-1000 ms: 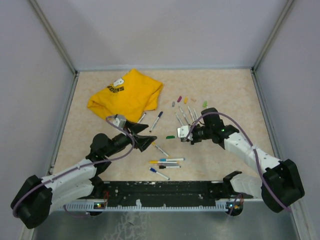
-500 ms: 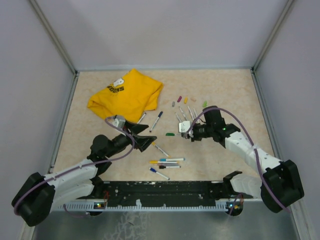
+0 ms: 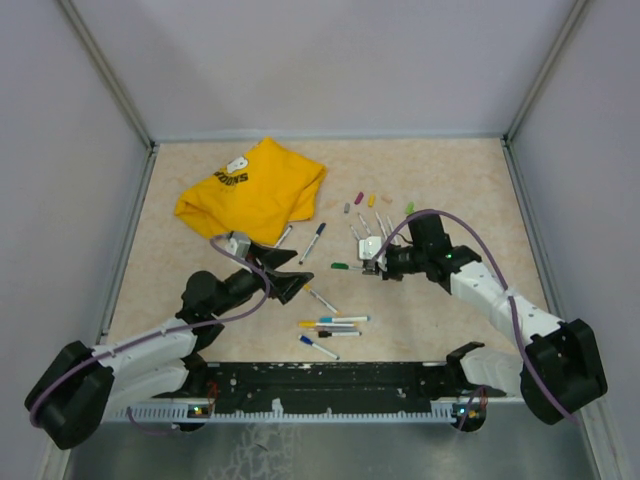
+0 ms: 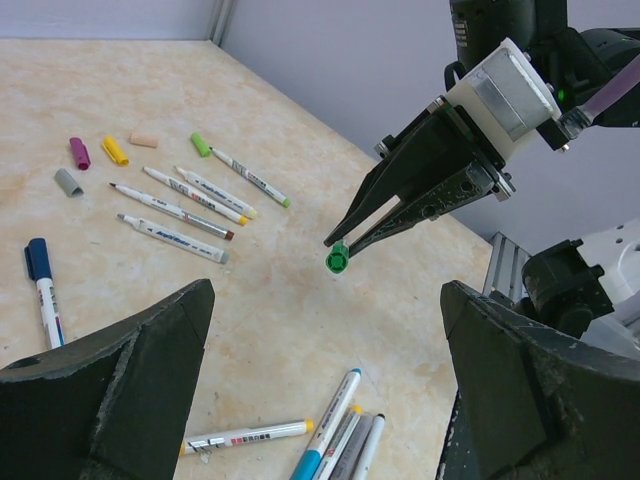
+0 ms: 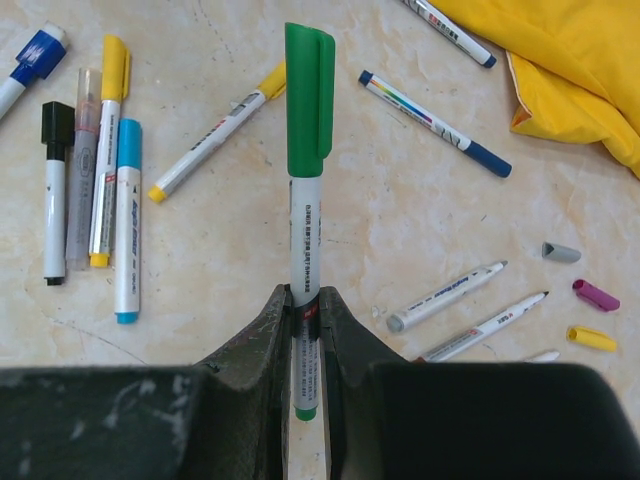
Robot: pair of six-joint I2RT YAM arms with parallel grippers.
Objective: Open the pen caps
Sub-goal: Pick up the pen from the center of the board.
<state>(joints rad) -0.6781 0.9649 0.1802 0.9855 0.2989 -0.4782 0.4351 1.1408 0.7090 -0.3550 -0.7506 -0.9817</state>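
Note:
My right gripper point(image 5: 305, 293) is shut on the white barrel of a pen point(image 5: 305, 235), held above the table with its green cap point(image 5: 309, 100) on and pointing toward the left arm. In the left wrist view that green cap point(image 4: 337, 262) faces the camera just past the right gripper point(image 4: 342, 246). My left gripper point(image 4: 330, 400) is open wide and holds nothing, a short way from the cap. From above, the left gripper point(image 3: 297, 272) and right gripper point(image 3: 372, 260) face each other. Loose caps point(image 4: 115, 150) lie by several uncapped pens point(image 4: 190, 195).
A yellow T-shirt point(image 3: 252, 190) lies at the back left. Several capped pens point(image 3: 330, 325) lie bunched near the front edge, below the grippers. A blue-capped pen point(image 4: 42, 275) lies alone near the shirt. Walls enclose the table on three sides.
The right gripper has turned slightly in place with the green-capped pen. The left arm has stayed still and open.

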